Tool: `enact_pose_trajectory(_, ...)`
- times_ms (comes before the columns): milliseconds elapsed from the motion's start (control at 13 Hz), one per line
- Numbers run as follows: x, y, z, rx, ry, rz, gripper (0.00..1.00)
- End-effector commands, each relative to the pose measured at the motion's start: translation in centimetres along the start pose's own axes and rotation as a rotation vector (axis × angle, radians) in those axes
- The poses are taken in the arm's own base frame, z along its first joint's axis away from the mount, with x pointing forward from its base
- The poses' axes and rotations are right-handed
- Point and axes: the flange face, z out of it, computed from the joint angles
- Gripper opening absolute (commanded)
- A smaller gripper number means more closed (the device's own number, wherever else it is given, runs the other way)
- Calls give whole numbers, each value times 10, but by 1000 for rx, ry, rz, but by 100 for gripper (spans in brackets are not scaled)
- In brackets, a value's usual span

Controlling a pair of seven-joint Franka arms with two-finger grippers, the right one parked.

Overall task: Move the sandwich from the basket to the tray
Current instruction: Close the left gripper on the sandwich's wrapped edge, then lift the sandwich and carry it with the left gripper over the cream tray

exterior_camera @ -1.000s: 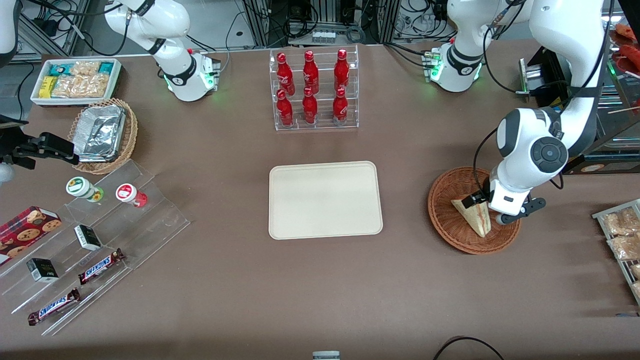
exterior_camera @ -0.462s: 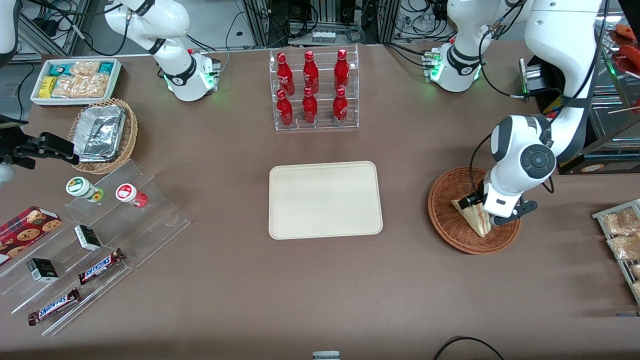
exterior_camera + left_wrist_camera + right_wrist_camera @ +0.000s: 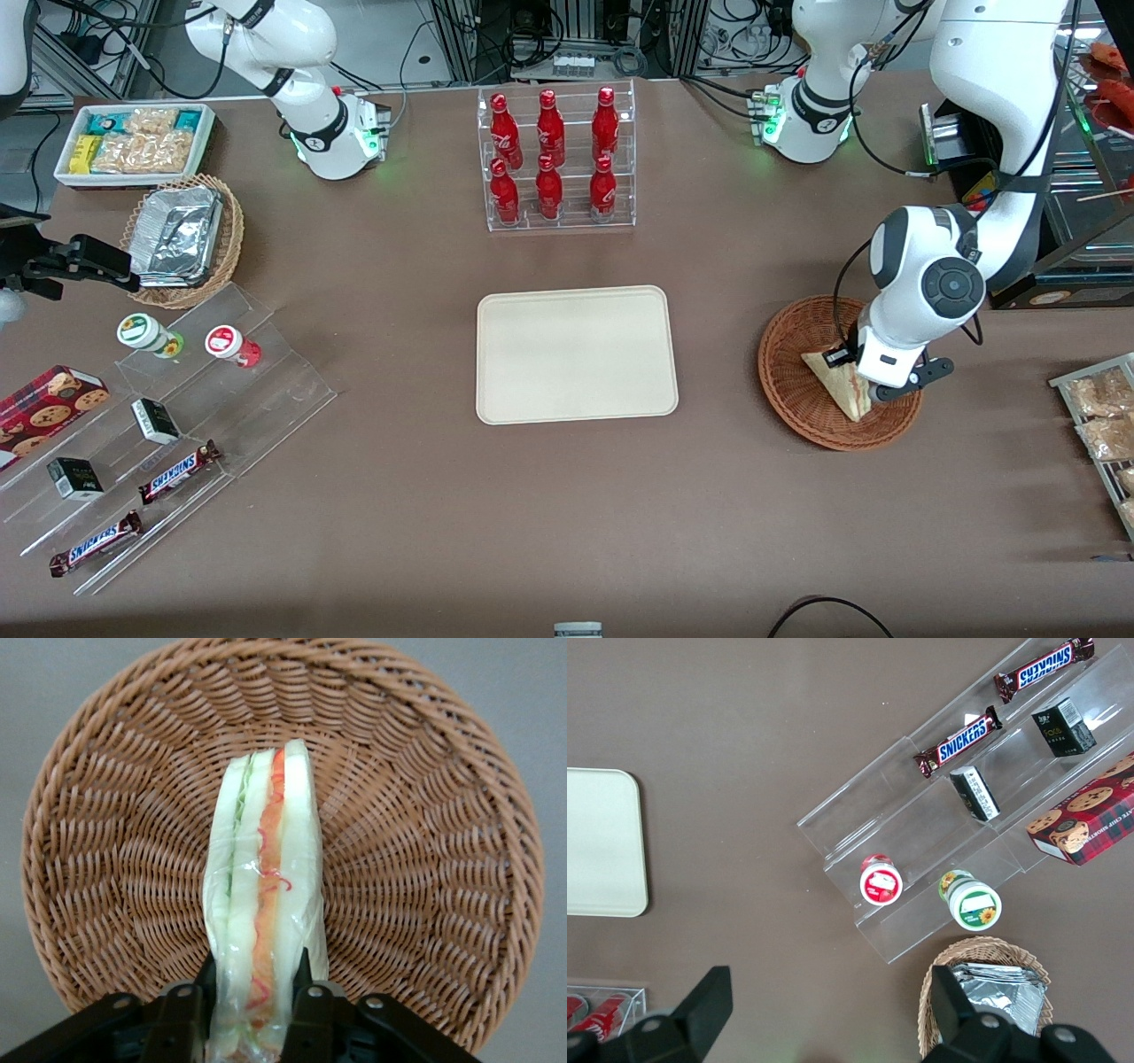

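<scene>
The sandwich stands on edge in the reddish-brown woven basket, toward the working arm's end of the table. My left gripper reaches down into the basket and is shut on the sandwich. In the left wrist view the black fingers press both bread faces of the wrapped sandwich, whose red, orange and green layers face the camera; the gripper sits over the basket. The cream tray lies bare at mid-table, a short way from the basket.
A clear rack of red bottles stands farther from the front camera than the tray. A wire rack of snack packets sits at the working arm's table edge. A stepped acrylic stand, a foil-tray basket and a white bin lie toward the parked arm's end.
The left arm's wrist has come down a little over the basket in the first half second, then held. The sandwich has stayed in the basket between the fingers.
</scene>
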Motion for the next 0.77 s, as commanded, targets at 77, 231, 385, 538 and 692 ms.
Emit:
enact_pose_trajectory(77, 16, 7, -72, 46, -21, -6, 0)
enact_pose_trajectory(231, 14, 29, -116, 73, -50, 16, 0)
enact_pose_trajectory(385, 5, 57, -150, 67, -39, 21, 0)
enact_pose_trajectory(538, -18, 99, -166, 57, -7, 51, 0)
enact_pose_trajectory(692, -41, 140, -177, 43, 18, 71, 0)
